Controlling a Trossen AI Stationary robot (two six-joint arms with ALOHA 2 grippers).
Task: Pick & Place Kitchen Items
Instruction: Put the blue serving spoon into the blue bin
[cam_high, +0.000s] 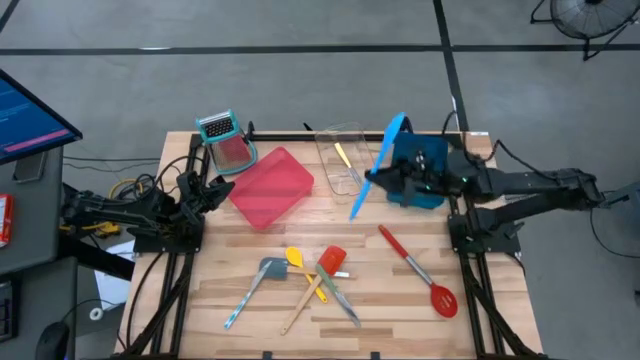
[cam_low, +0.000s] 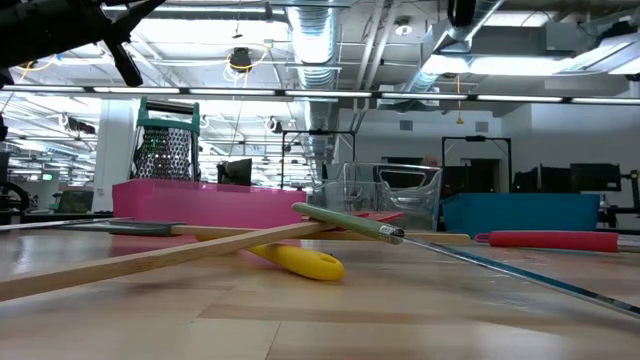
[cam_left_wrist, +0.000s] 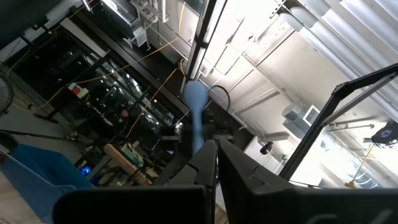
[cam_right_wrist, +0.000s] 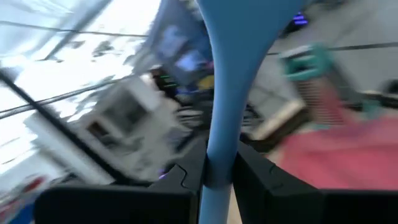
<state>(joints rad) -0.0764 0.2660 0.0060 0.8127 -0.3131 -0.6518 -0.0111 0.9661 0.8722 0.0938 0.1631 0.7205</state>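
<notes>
My right gripper (cam_high: 372, 180) is shut on a blue spatula (cam_high: 391, 138) above the table, between the clear tray (cam_high: 352, 132) and the blue tray (cam_high: 428, 196). My left gripper (cam_high: 212, 190) is shut and empty at the table's left edge, beside the red tray (cam_high: 270, 187). A grey-teal spatula (cam_high: 262, 275), a yellow spoon (cam_high: 296, 260), a red wooden-handled spatula (cam_high: 330, 262) and a knife (cam_high: 340, 298) lie crossed on the near middle of the table. A red spoon (cam_high: 420, 272) lies to their right. A yellow-handled knife (cam_high: 342, 154) lies in the clear tray. My right gripper pinches the blue spatula's handle (cam_right_wrist: 219, 140) between its two fingers (cam_right_wrist: 186, 177), about midway along the handle. The fingers come from the table's right and lie across it. The spatula is lifted clear, its blade (cam_high: 396, 127) toward the far edge and its handle end (cam_high: 354, 211) toward the near edge.
A teal-topped box grater (cam_high: 222, 135) stands at the far left behind the red tray. In the low view the wooden handle (cam_low: 150, 255) and a green-handled knife (cam_low: 345, 222) lie across the near table. Bare wood shows at the near left and near right.
</notes>
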